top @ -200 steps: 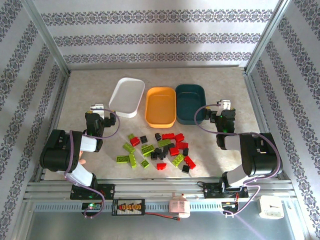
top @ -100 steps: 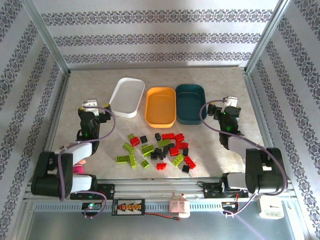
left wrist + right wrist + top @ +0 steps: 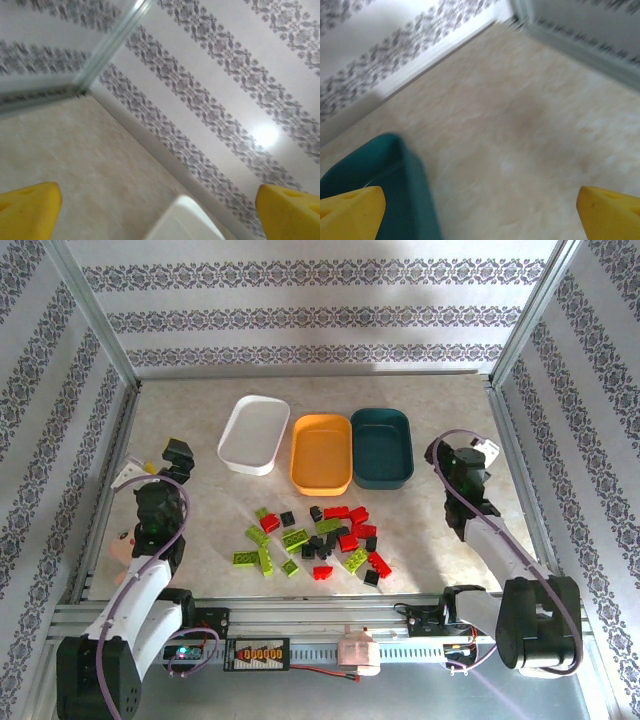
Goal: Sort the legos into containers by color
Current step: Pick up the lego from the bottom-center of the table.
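top external, left gripper jaws apart, right gripper jaws apart, legos piled near three trays

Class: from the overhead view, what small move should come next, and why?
Probably swing the left gripper toward the lime green brick at the pile's left edge. It and the right gripper stand open, off to the sides; the white tray, orange tray and teal tray look empty; all legos lie on the table.

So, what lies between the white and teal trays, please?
The orange tray sits between the white tray and the teal tray, seen in the top view.
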`<state>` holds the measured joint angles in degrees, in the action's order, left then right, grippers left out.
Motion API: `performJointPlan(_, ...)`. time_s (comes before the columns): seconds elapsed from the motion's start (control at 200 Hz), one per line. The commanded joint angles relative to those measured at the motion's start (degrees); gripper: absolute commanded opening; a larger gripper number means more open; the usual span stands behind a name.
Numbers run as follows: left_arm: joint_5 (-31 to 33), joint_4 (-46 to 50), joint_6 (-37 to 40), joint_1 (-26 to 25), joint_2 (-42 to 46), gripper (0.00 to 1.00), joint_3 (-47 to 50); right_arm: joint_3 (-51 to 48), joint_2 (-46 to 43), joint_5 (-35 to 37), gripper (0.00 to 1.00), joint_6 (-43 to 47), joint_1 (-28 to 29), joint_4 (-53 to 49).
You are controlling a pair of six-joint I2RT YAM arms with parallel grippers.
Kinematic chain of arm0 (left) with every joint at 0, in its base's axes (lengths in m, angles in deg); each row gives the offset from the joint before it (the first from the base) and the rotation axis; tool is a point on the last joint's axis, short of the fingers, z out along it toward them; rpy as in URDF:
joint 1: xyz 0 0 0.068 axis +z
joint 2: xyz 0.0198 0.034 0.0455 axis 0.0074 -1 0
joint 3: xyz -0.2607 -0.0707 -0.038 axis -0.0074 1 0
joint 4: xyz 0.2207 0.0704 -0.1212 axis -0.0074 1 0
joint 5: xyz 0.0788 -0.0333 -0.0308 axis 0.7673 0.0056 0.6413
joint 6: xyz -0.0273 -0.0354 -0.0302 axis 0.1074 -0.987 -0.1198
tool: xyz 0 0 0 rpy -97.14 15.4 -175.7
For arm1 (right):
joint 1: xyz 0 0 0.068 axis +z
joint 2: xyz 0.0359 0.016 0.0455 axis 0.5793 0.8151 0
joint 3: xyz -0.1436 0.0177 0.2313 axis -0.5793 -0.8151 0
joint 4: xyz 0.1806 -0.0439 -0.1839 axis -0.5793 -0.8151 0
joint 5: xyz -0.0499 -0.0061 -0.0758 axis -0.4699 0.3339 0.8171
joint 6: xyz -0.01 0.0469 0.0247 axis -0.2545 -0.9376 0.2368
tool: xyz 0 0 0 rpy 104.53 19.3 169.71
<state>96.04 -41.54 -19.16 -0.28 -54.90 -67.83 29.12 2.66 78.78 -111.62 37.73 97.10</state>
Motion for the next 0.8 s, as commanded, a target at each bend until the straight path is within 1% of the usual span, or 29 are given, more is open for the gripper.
performJointPlan(0.0, -8.84, -4.54, -7.26, 0.65, 3.30, 0.99, 1.41, 0.61, -3.41, -10.14, 0.98, -1.19, 3.49, -9.81)
performJointPlan(0.09, -12.05, -2.32, -7.86, 0.65, 7.50, 0.99, 1.26, 1.26, -7.27, -12.55, 0.98, 0.50, 8.47, -20.10)
performJointPlan(0.16, -14.14, -0.51, -8.94, 0.65, 10.77, 0.99, 1.63, 0.63, -9.57, -14.41, 0.95, 1.24, 12.19, -24.45)
performJointPlan(0.23, -16.92, 1.39, -9.63, 0.65, 13.10, 0.99, 1.62, 0.27, -11.37, -18.90, 0.93, 2.44, 16.25, -27.55)
performJointPlan(0.29, -20.96, 2.62, -9.84, 0.65, 13.89, 1.00, 1.50, 0.64, -11.41, -22.27, 0.93, 3.51, 20.27, -29.97)
performJointPlan(0.315, -22.95, 3.22, -9.97, 0.65, 14.03, 0.97, 1.39, 1.06, -11.14, -23.07, 0.93, 3.93, 22.38, -30.86)
performJointPlan(0.375, -28.10, 7.52, -10.29, 0.50, 13.79, 0.93, -0.19, 2.19, -9.47, -24.61, 0.93, 4.37, 27.68, -32.81)
performJointPlan(0.405, -30.39, 10.24, -10.47, 0.47, 13.54, 0.92, -0.98, 2.64, -8.46, -25.36, 0.93, 4.54, 30.73, -33.21)
performJointPlan(0.45, -33.55, 13.23, -10.88, 0.39, 13.03, 0.94, -1.38, 3.95, -6.41, -25.05, 0.91, 4.62, 35.43, -34.95)
performJointPlan(0.485, -36.09, 14.26, -11.09, 0.26, 12.71, 1.00, -1.07, 5.01, -4.75, -24.14, 0.89, 4.60, 39.30, -36.10)
performJointPlan(0.605, -40.94, 18.86, -11.50, 0.21, 13.45, 0.99, 0.42, 9.27, 1.36, -21.63, 0.87, 5.83, 52.48, -38.94)
performJointPlan(0.69, -42.28, 23.06, -10.53, 0.12, 14.72, 0.99, 0.88, 11.90, 6.16, -21.25, 0.85, 7.17, 57.74, -39.92)
performJointPlan(0.795, -43.17, 25.88, -9.22, -0.01, 15.22, 0.99, 1.39, 15.09, 12.55, -21.45, 0.81, 8.15, 60.74, -40.26)
